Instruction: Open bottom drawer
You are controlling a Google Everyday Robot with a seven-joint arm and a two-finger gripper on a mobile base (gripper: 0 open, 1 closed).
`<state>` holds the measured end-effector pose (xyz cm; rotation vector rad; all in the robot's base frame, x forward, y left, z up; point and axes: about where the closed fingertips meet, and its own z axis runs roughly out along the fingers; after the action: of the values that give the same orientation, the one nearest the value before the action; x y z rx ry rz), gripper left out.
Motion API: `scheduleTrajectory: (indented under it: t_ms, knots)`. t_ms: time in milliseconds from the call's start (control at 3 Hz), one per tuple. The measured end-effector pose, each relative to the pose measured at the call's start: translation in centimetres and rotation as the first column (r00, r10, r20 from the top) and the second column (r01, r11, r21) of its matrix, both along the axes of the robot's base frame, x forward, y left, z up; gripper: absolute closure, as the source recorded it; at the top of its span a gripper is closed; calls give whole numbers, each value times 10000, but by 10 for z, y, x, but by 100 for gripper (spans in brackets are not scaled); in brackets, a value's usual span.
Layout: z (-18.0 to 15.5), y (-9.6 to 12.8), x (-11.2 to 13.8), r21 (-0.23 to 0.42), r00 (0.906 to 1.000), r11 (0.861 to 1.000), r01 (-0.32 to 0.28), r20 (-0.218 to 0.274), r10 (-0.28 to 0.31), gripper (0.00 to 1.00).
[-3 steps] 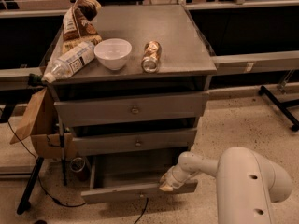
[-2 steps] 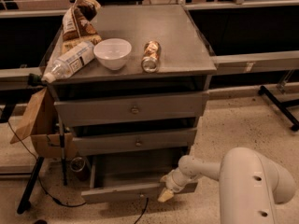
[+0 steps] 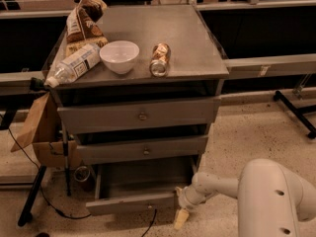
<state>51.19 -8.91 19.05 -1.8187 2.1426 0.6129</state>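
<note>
Grey metal makes up the cabinet (image 3: 187,38) you face, which fills the middle of the scene and stands on a speckled floor. Your white arm (image 3: 276,201) comes in from the near right corner and reaches left toward the cabinet's foot.

Of the three drawers, the top drawer (image 3: 138,115) and the middle drawer (image 3: 143,151) stand partly open. The bottom drawer (image 3: 131,205) stands out toward you. Its slim front panel is well forward of the other two, and its shallow tray is open to view behind it.

A cardboard box (image 3: 52,152) hangs at the cabinet's left side.

On the top, a brown snack bag (image 3: 81,23) stands at the far left corner. A plastic bottle (image 3: 74,65) lies on its side just near of it, with its cap at the left edge. A white bowl (image 3: 119,56) sits right of the bottle. A can (image 3: 159,59) lies on its side right of the bowl.

Your gripper (image 3: 180,216) is low by the floor, just beside the right end of the bottom drawer's front. It is fully open, and does not hold the panel.
</note>
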Motion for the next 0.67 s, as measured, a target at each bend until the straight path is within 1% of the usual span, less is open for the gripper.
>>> scheduleTrajectory:
  t_ms: [333,667]
  knots:
    - [-8,-5,-21,-29,9998,9998,-217,-55,217,0]
    - [-6,-5,-21,-29,9998,9998,-217,-55,217,0]
